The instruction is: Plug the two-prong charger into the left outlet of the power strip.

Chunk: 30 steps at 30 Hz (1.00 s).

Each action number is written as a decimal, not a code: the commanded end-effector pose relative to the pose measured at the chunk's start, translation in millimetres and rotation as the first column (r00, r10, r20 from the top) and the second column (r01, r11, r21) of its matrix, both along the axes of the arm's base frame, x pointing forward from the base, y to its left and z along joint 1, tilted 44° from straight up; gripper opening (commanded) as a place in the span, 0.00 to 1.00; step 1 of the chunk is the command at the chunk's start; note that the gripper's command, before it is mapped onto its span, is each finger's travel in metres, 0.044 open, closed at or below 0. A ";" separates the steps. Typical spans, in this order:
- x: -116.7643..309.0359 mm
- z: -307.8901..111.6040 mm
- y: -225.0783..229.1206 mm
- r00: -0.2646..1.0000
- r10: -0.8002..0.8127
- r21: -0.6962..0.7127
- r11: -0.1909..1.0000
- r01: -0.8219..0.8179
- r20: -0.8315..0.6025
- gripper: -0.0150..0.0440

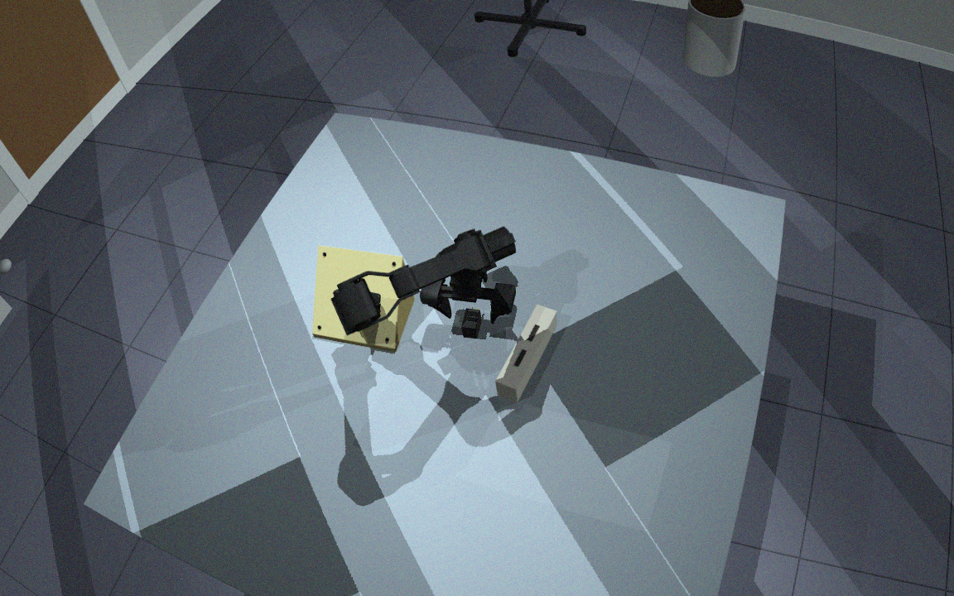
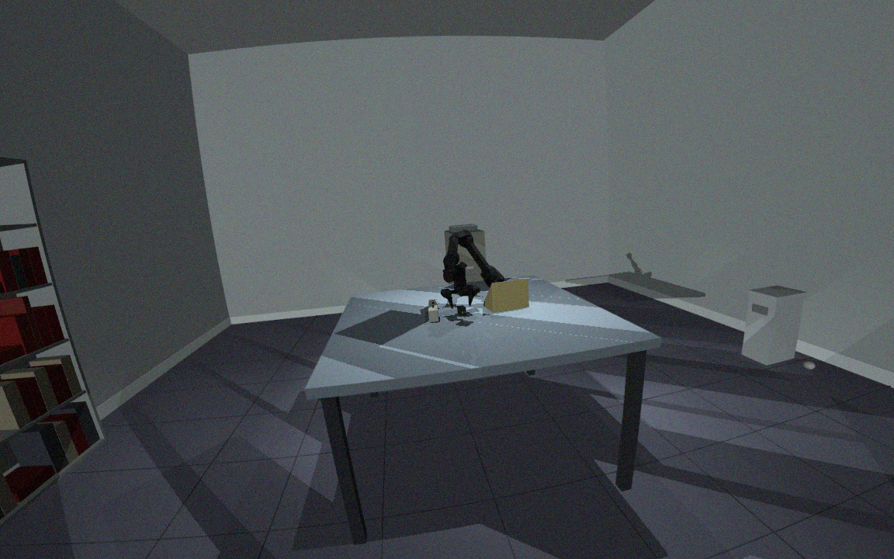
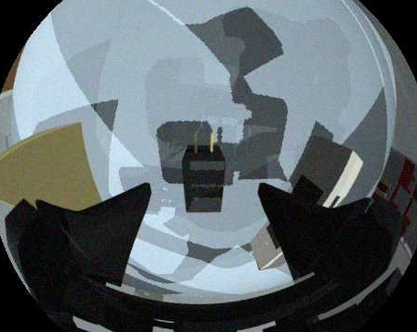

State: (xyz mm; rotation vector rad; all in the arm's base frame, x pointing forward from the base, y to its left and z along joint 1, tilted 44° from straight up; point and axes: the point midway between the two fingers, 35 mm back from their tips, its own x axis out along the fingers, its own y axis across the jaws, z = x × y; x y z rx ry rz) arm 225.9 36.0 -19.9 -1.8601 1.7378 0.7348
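The black two-prong charger (image 1: 470, 323) (image 2: 461, 310) (image 3: 204, 180) lies on the table beside the power strip. In the wrist view its two yellow prongs (image 3: 211, 142) point toward the top of the picture. My gripper (image 1: 471, 319) (image 2: 460, 305) (image 3: 205, 188) is open and empty, pointing down just above the charger, which shows centred between the fingertips in the wrist view. The beige power strip (image 1: 513, 372) (image 2: 433, 316) (image 3: 323, 161) stands to the right in the top view, with two dark outlets on its face; my right finger partly covers it in the wrist view.
A yellow wedge block (image 1: 339, 261) (image 2: 509, 296) (image 3: 47, 166) at the arm's base stands left of the charger in the top view. The table (image 1: 465, 533) (image 2: 533, 347) carries strong shadows of the arm. A bookshelf (image 2: 26, 187) stands away from the table.
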 end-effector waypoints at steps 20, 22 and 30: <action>0.3 -17.7 -18.3 1.000 -0.001 -0.003 1.000 0.001 0.000 0.82; 0.3 -17.7 -18.3 1.000 -0.001 -0.003 1.000 0.001 0.000 0.73; 0.3 -17.7 -18.3 1.000 -0.001 -0.003 1.000 0.001 0.000 0.48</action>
